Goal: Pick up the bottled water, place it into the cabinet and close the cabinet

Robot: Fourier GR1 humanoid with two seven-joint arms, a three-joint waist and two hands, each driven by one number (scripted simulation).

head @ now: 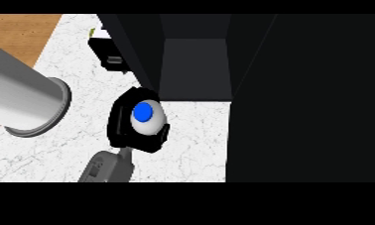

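Blue-capped bottled water (pixel 146 117) in hand (pixel 119 120)

A single grey forearm (pixel 106 168) is shown entering from the lower edge, left of centre, and angled up and to the right. At its end, a black hand (pixel 121 120) is seen from above, its fingers and thumb curled round a white bottle with a blue cap (pixel 147 116). From this view alone, left or right cannot be established.
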